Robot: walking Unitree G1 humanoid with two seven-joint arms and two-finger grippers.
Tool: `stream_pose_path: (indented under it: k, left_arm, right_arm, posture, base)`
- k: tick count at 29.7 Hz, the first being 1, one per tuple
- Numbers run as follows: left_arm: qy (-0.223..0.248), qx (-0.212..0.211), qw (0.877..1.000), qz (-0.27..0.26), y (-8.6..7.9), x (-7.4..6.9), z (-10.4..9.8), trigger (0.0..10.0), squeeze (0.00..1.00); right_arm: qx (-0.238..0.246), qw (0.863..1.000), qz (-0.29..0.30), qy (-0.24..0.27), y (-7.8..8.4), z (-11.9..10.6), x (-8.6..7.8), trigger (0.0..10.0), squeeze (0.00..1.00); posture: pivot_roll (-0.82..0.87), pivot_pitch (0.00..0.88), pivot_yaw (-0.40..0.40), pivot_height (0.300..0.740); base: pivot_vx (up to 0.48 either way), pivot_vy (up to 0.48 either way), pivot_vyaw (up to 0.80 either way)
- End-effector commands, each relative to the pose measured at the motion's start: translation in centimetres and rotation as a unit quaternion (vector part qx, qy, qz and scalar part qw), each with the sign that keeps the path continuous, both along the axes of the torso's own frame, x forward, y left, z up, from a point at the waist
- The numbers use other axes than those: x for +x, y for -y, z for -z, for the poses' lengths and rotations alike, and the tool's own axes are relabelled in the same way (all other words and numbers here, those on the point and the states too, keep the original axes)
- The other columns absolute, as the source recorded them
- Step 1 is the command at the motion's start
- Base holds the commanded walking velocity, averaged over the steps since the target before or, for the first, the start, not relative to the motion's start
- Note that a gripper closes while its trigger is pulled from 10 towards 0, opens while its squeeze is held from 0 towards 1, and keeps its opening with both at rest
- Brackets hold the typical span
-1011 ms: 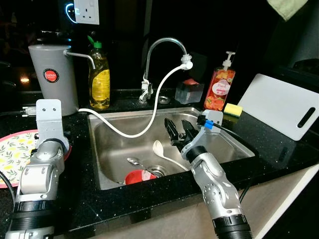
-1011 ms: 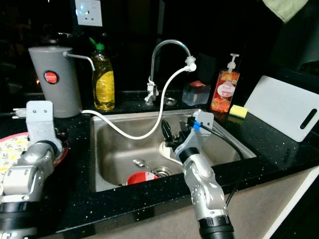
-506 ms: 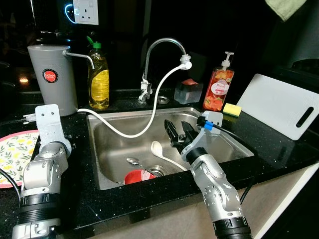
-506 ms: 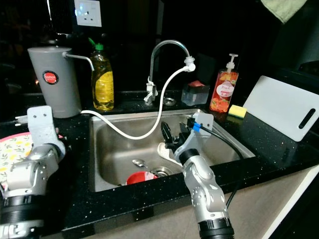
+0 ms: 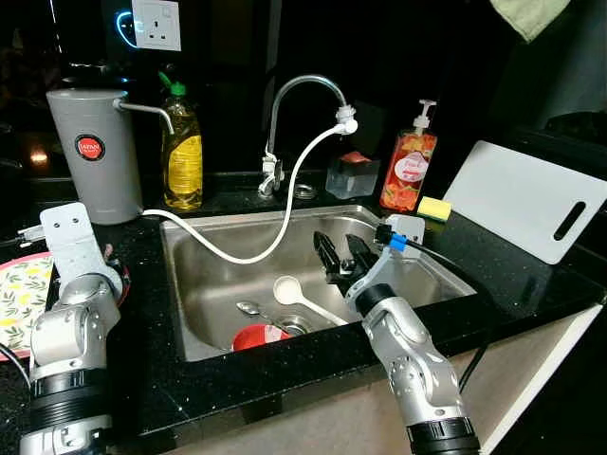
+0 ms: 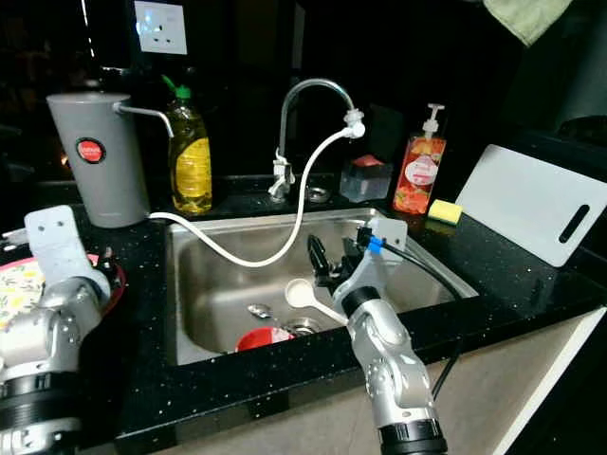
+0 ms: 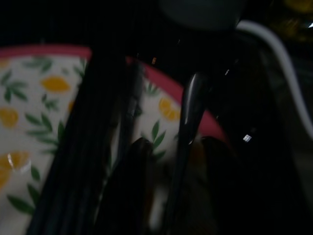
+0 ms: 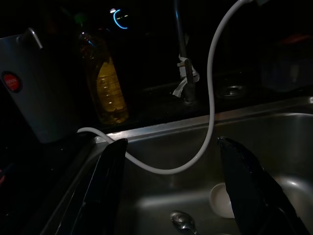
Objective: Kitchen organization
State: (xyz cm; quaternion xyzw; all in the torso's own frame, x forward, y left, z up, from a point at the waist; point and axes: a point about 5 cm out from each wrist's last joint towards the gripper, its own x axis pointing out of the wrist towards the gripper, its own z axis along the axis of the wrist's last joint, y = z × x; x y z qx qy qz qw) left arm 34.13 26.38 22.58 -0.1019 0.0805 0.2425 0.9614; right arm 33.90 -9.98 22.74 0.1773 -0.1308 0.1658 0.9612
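Since a second ago the camera has shifted; the right claw (image 5: 341, 256) still hangs spread above the sink (image 5: 204, 284), empty, aimed over the white ladle (image 5: 289, 290) lying inside, toward the white hose. Left claw (image 7: 171, 186) appears parted over the patterned plate (image 7: 29, 98).

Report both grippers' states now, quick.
Left gripper: over the floral plate; open or shut cannot be told.
Right gripper: open, empty, above the sink.
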Motion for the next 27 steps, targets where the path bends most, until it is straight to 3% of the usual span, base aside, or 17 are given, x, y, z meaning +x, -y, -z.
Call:
stream_pose_path:
  k: [1, 11, 16, 17, 18, 19, 20, 25, 27]
  left_arm:
    - [-0.032, -0.026, 0.999, 0.011, 0.6, 0.1, 1.8, 0.0, 0.0]
    - [-0.032, -0.041, 0.999, 0.009, 0.7, 0.1, 2.2, 0.0, 0.0]
    - [0.009, -0.012, 1.0, 0.017, 1.0, 0.3, 0.8, 0.0, 0.0]
    - [0.031, 0.001, 0.999, 0.025, 1.2, 0.4, 0.0, 7.6, 0.0]
    - [0.031, 0.001, 0.999, 0.025, 1.2, 0.4, 0.0, 7.6, 0.0]
    - [0.065, 0.016, 0.997, 0.037, 1.6, 0.5, -1.2, 10.0, 0.0]
    - [0.103, 0.031, 0.993, 0.053, 2.1, 0.5, -2.6, 10.0, 0.0]
    - [0.153, 0.045, 0.984, 0.079, 2.8, 0.3, -4.4, 10.0, 0.0]
    - [0.195, 0.066, 0.969, 0.137, 4.0, -0.1, -6.0, 10.0, 0.0]
  right_arm:
    - [-0.006, 1.0, -0.002, 0.001, 0.1, -0.2, 0.1, 10.0, 0.0]
    - [-0.007, 1.0, -0.006, 0.002, 0.0, -0.4, 0.2, 10.0, 0.0]
    - [-0.008, 1.0, -0.001, 0.001, 0.2, -0.3, 0.3, 10.0, 0.0]
    - [-0.007, 1.0, -0.001, 0.001, 0.3, -0.3, 0.2, 10.0, 0.0]
    - [-0.007, 1.0, -0.001, 0.001, 0.3, -0.3, 0.2, 10.0, 0.0]
    - [-0.007, 1.0, 0.0, 0.001, 0.3, -0.3, 0.2, 10.0, 0.0]
    - [-0.007, 1.0, 0.001, 0.002, 0.3, -0.3, 0.2, 10.0, 0.0]
    - [-0.005, 1.0, 0.002, 0.003, 0.4, -0.4, 0.1, 10.0, 0.0]
    - [0.001, 1.0, 0.001, 0.008, 0.4, -0.7, 0.0, 10.0, 0.0]
  posture:
    - [-0.01, 0.0, -0.121, 0.74]
    - [-0.02, 0.0, -0.126, 0.74]
    - [-0.02, 0.0, -0.12, 0.74]
    - [-0.03, 0.0, -0.119, 0.74]
    - [-0.03, 0.0, -0.119, 0.74]
    - [-0.03, 0.0, -0.116, 0.74]
    - [-0.03, 0.0, -0.114, 0.74]
    - [-0.03, 0.0, -0.111, 0.74]
    - [-0.03, 0.0, -0.106, 0.74]
  base:
    - [0.0, 0.0, 0.0]
    - [0.0, 0.0, 0.0]
    - [0.0, 0.0, 0.0]
    - [0.0, 0.0, 0.0]
    - [0.0, 0.0, 0.0]
    - [0.0, 0.0, 0.0]
    - [0.0, 0.0, 0.0]
    - [0.0, 0.0, 0.0]
    - [0.0, 0.0, 0.0]
